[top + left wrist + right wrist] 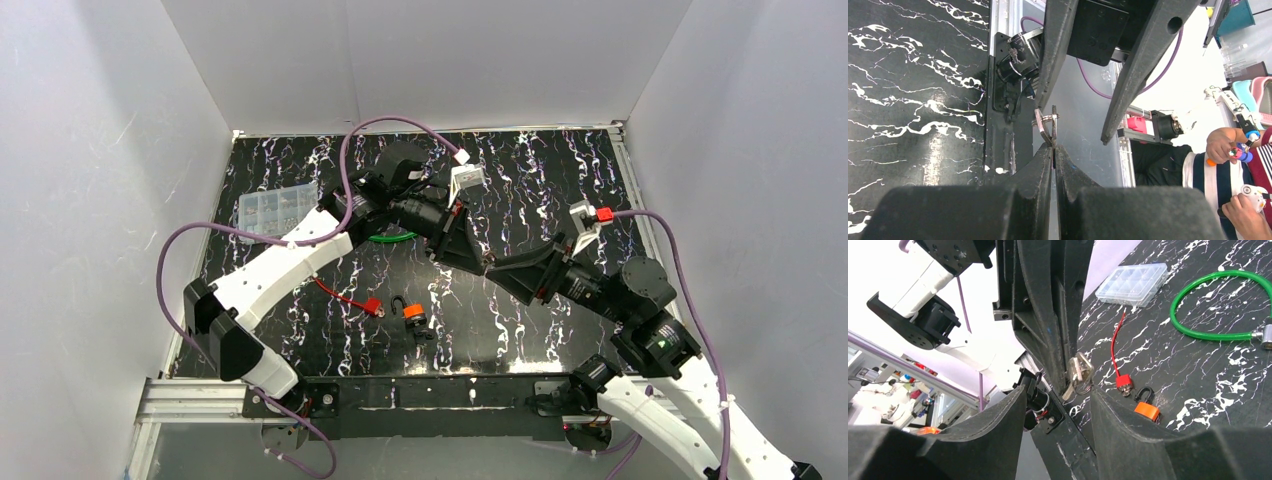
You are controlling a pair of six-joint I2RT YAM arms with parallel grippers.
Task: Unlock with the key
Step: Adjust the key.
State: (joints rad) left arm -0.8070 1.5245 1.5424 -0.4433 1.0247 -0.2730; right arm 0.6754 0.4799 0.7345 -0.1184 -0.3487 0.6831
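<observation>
My left gripper (pixel 1054 148) is shut on a small metal key (pixel 1048 126) on a ring, held in the air over the middle of the table. In the right wrist view the key (pixel 1079 372) hangs from the left fingers (pixel 1048 325). My right gripper (pixel 1058 392) is open, its jaws standing on either side of the key and the left fingertips without touching them. The two grippers meet at the table's centre, left gripper (pixel 425 220) and right gripper (pixel 448 238). An orange padlock (pixel 413 315) with a black shackle lies on the table near the front, also in the right wrist view (pixel 1146 408).
A red lock (pixel 372 307) on a red cable lies left of the padlock. A green cable loop (pixel 392 238) lies under the arms. A clear compartment box (pixel 275 208) sits at the back left. White walls enclose the black marbled table (pixel 540 180).
</observation>
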